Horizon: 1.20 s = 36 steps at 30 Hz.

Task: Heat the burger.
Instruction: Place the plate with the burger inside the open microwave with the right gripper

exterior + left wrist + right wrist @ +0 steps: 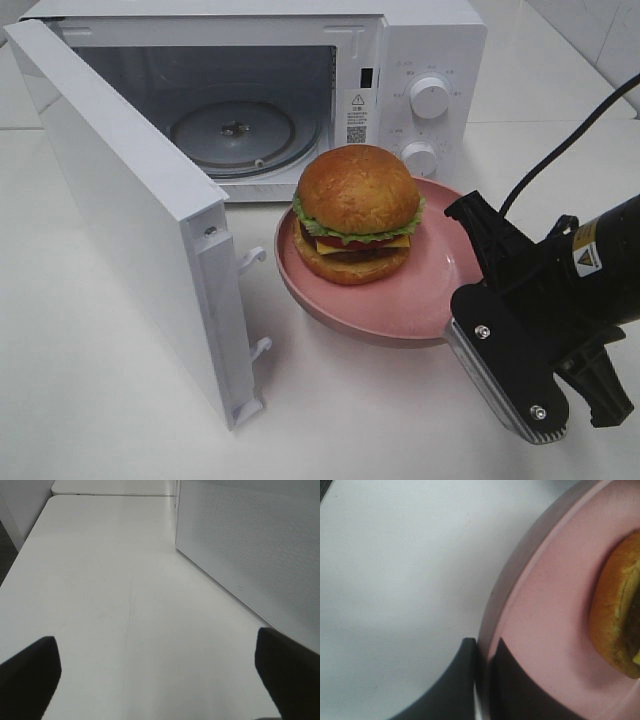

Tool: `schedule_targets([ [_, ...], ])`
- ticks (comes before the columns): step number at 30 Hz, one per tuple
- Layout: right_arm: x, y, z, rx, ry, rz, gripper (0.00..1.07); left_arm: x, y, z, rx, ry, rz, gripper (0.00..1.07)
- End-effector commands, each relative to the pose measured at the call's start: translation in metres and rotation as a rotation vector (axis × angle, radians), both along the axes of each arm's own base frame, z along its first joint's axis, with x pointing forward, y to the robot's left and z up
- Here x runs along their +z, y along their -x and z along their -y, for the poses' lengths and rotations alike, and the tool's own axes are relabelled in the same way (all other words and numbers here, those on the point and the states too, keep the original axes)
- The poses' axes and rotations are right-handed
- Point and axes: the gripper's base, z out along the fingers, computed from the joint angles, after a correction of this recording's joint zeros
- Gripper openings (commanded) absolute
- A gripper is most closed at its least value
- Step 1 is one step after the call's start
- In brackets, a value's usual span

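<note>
The right arm [595, 265] sits at 4 o'clock in the high view, its wrist angled toward 10 o'clock. The right gripper [482, 652] has its jaws pinched on the rim of the pink plate [545, 630]. The left gripper [159, 677] has its jaws spread wide

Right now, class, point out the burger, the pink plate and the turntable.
burger [357, 190], exterior high view, top bun dome.
pink plate [428, 280], exterior high view, bare right side.
turntable [233, 128], exterior high view, centre hub.

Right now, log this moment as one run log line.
door: open | burger: on plate, outside microwave | right gripper: shut on plate rim | left gripper: open, empty
</note>
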Motion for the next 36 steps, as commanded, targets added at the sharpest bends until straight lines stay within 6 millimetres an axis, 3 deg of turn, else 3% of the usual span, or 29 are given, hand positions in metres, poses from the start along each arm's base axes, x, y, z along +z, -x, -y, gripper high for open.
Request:
schedule_targets([
  [1,0.007,-0.006,-0.003,0.022,-0.035,0.071,0.0,0.001,0.0,0.0,0.002,0.002,0.017,0.98],
  [9,0.009,-0.007,-0.005,-0.007,-0.055,0.069,0.0,0.001,0.0,0.0,0.002,0.002,0.017,0.98],
  [16,0.025,-0.016,-0.011,-0.009,-0.083,0.109,0.0,0.001,0.0,0.0,0.002,0.002,0.017,0.98],
  [36,0.025,-0.012,-0.019,0.033,-0.073,0.129,0.0,0.001,0.0,0.0,0.002,0.002,0.017,0.98],
])
